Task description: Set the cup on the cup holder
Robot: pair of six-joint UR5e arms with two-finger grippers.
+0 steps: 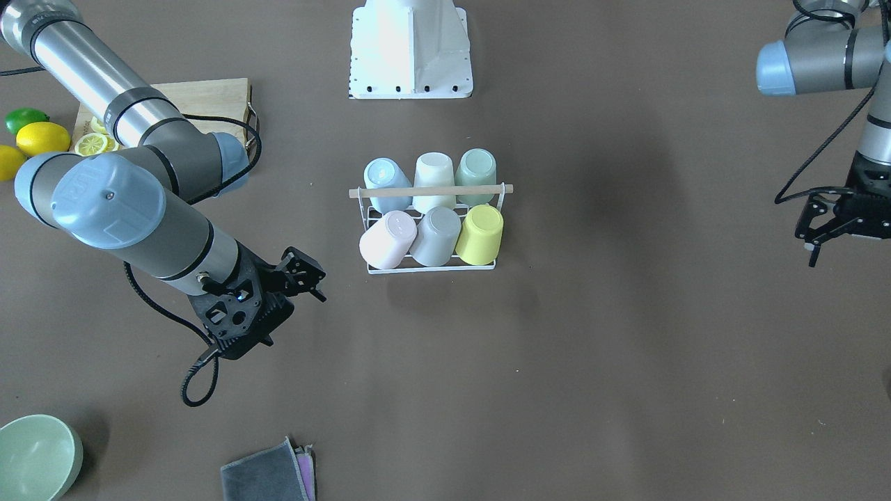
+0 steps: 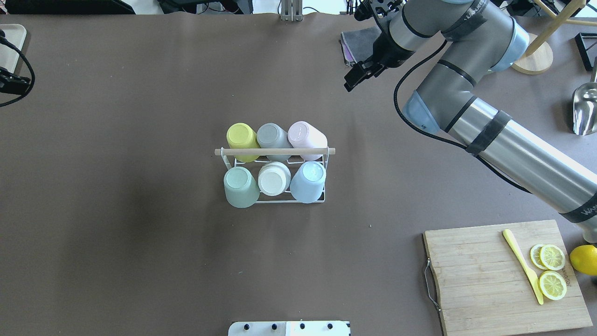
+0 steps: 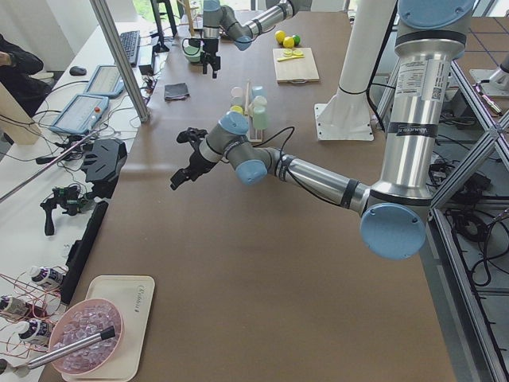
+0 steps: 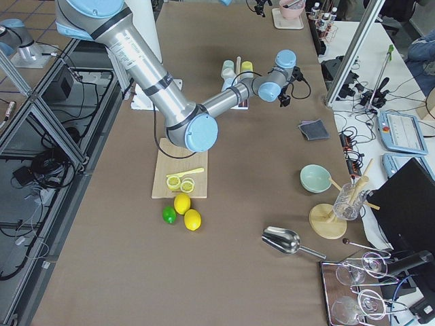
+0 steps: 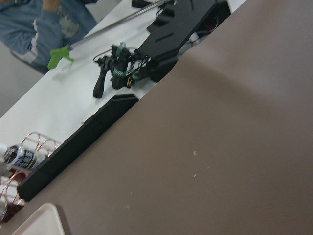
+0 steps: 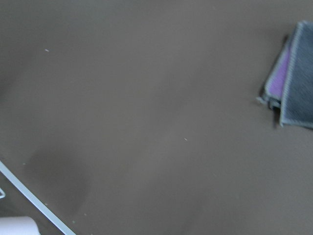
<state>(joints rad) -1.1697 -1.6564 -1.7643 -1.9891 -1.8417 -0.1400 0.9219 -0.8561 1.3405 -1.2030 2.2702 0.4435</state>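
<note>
The cup holder point(image 1: 431, 268) is a white wire rack with a light wooden rod point(image 1: 431, 190) across the top, at the table's middle. Several cups sit upside down on its prongs: pink point(image 1: 386, 240), grey point(image 1: 435, 236), yellow point(image 1: 480, 235), light blue point(image 1: 386, 182), cream point(image 1: 435, 179) and mint point(image 1: 477, 175). It also shows in the overhead view point(image 2: 280, 201). My right gripper point(image 1: 306, 278) is open and empty, beside the rack and apart from it, on the pink cup's side. My left gripper point(image 1: 811, 236) is open and empty, far off at the table's other end.
A wooden cutting board point(image 2: 485, 275) with lemon slices and a yellow knife lies near the right arm's base. Lemons point(image 1: 42, 138) and a lime lie beside it. A green bowl point(image 1: 35, 456) and a folded grey cloth point(image 1: 268, 473) lie at the near edge. The white robot base point(image 1: 411, 49) stands behind the rack.
</note>
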